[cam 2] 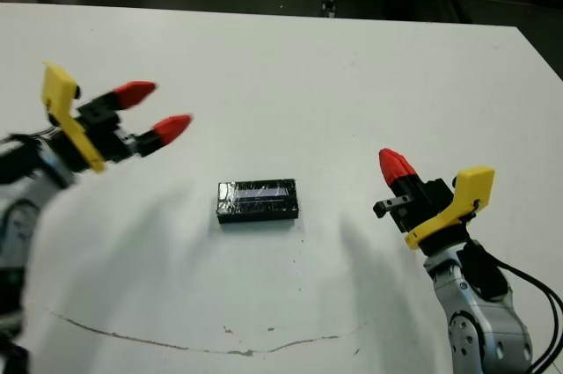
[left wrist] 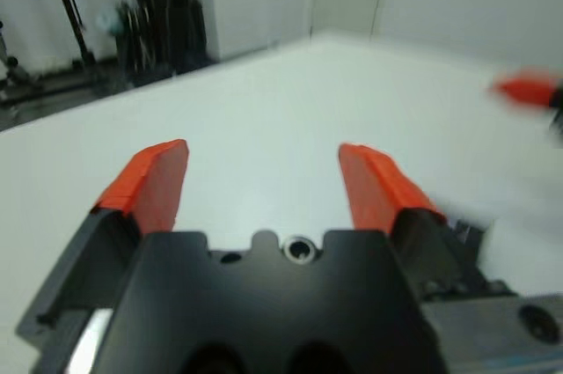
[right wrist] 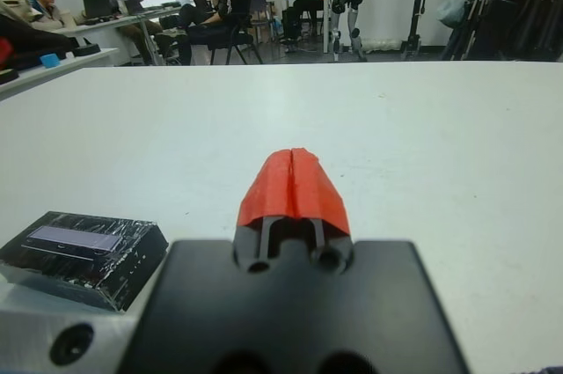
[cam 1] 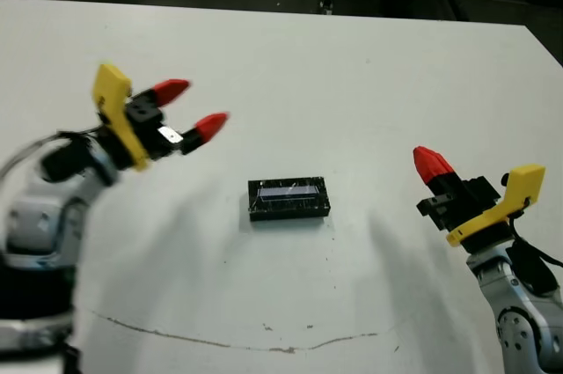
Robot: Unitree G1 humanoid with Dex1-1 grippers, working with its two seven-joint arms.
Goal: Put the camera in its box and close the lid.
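Box point(cam 1: 288, 199) sits closed near the middle of the white table point(cam 1: 352, 66), its black crinkled lid point(right wrist: 84, 246) on top with a pale bluish strip along the centre of it. Its long axis runs left to right across the table, roughly square to the robot, with the left end a touch nearer the robot than the right. The camera itself cannot be seen. Going from left to right: the left gripper point(cam 1: 189, 110) is raised off the table to the left of the box and well apart from it, its arm bent at the elbow and its yellow bracket uppermost; its two red fingers point(left wrist: 151, 185) are spread wide with nothing between them and point toward the right and slightly away from the robot. The box lies between the two arms. The right gripper point(cam 1: 431, 163) is held to the right of the box, clear of it, its red tips pressed together on nothing and aimed up and to the left, the yellow bracket on its outer side.
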